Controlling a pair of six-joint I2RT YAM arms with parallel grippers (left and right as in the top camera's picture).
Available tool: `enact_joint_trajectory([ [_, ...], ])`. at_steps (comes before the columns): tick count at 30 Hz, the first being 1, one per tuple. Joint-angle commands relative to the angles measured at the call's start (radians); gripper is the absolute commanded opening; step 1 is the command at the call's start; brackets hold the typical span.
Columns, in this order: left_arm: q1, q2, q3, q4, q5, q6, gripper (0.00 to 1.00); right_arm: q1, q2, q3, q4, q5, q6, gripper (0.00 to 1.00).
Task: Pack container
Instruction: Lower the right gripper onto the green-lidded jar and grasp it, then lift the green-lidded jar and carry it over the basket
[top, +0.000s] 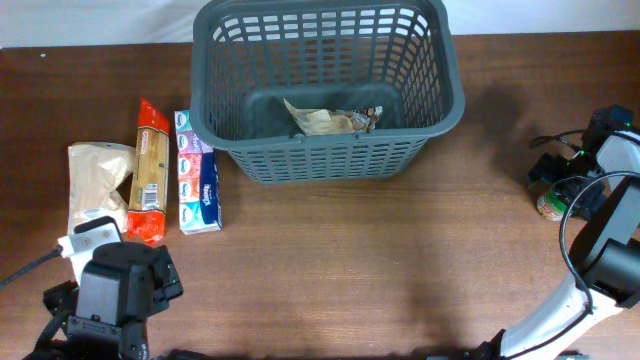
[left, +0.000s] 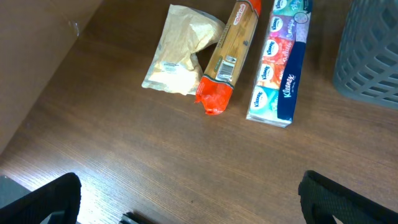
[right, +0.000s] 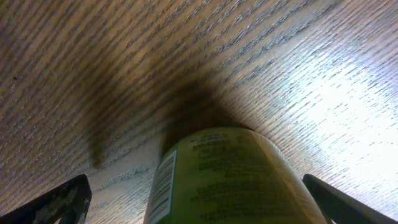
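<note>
Listing one container (top: 320, 160): large dark grey plastic basket, rectangular with rounded corners, slotted lattice walls, thick rim, set at the far middle of the table (top: 380, 260). One crumpled packet (top: 325, 122) is held inside it. Left of the container three items are laid side by side: one tissue multipack (top: 198, 172) nearest, one pasta packet (top: 150, 170), one beige pouch (top: 95, 180). Well right of it one jar (top: 550, 205) is flanked by the right gripper (right: 199, 199), jaws apart. Left gripper (left: 189, 196), near-left of the container: jaws spread wide, nothing between.

Table (top: 400, 260) is evenly lit from above; a faint shadow is cast beside the container (top: 330, 165), glare beyond the jar (right: 230, 180).
</note>
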Motion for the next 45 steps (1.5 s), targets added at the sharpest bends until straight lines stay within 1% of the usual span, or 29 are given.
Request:
enact_joint_trajectory([
  [1, -0.002, 0.002, 0.010, 0.000, 0.007, -0.012, 0.99, 0.003, 0.053, -0.019, 0.004, -0.006, -0.007, 0.99],
  [5, -0.002, 0.002, 0.010, 0.000, 0.007, -0.012, 1.00, 0.003, 0.055, -0.018, 0.005, -0.006, -0.007, 0.99],
  [6, -0.002, 0.002, 0.010, 0.000, 0.007, -0.012, 1.00, 0.003, 0.055, -0.018, 0.004, -0.005, -0.006, 0.79],
  [8, -0.002, 0.002, 0.010, 0.000, 0.007, -0.012, 1.00, 0.003, 0.055, -0.018, 0.005, -0.005, -0.006, 0.55],
  [9, -0.002, 0.002, 0.010, 0.000, 0.007, -0.012, 1.00, 0.003, 0.055, -0.018, 0.006, -0.005, -0.006, 0.45],
  [11, -0.002, 0.001, 0.010, 0.000, 0.007, -0.012, 1.00, 0.003, 0.055, -0.018, 0.007, -0.005, -0.006, 0.40],
  [14, -0.002, 0.002, 0.010, 0.000, 0.007, -0.012, 1.00, 0.003, 0.055, -0.018, 0.003, -0.005, -0.006, 0.39],
  [15, -0.002, 0.002, 0.010, 0.000, 0.007, -0.012, 1.00, 0.003, 0.055, -0.018, 0.002, -0.005, -0.006, 0.34],
  [16, -0.002, 0.002, 0.010, 0.000, 0.008, -0.012, 1.00, 0.003, 0.055, -0.018, 0.001, -0.004, -0.006, 0.27],
  [18, -0.002, 0.001, 0.010, 0.000, 0.007, -0.012, 1.00, 0.003, 0.055, -0.018, 0.000, -0.003, -0.006, 0.06],
  [19, -0.002, 0.002, 0.010, 0.000, 0.007, -0.012, 1.00, 0.003, 0.055, -0.017, -0.002, -0.003, -0.006, 0.04],
  [24, -0.002, 0.002, 0.010, 0.000, 0.007, -0.012, 1.00, 0.003, 0.053, 0.035, -0.054, -0.006, -0.003, 0.04],
  [30, -0.002, 0.001, 0.010, 0.000, 0.007, -0.012, 1.00, 0.004, 0.031, 0.246, -0.220, -0.006, -0.004, 0.04],
  [37, -0.002, 0.002, 0.010, 0.000, 0.007, -0.012, 0.99, 0.009, -0.027, 0.660, -0.468, -0.033, -0.008, 0.04],
  [41, -0.002, 0.002, 0.010, 0.000, 0.007, -0.012, 0.99, 0.025, -0.049, 0.941, -0.587, -0.127, -0.007, 0.04],
  [45, -0.002, 0.002, 0.010, 0.000, 0.007, -0.012, 1.00, 0.062, -0.066, 1.196, -0.652, -0.249, -0.006, 0.04],
])
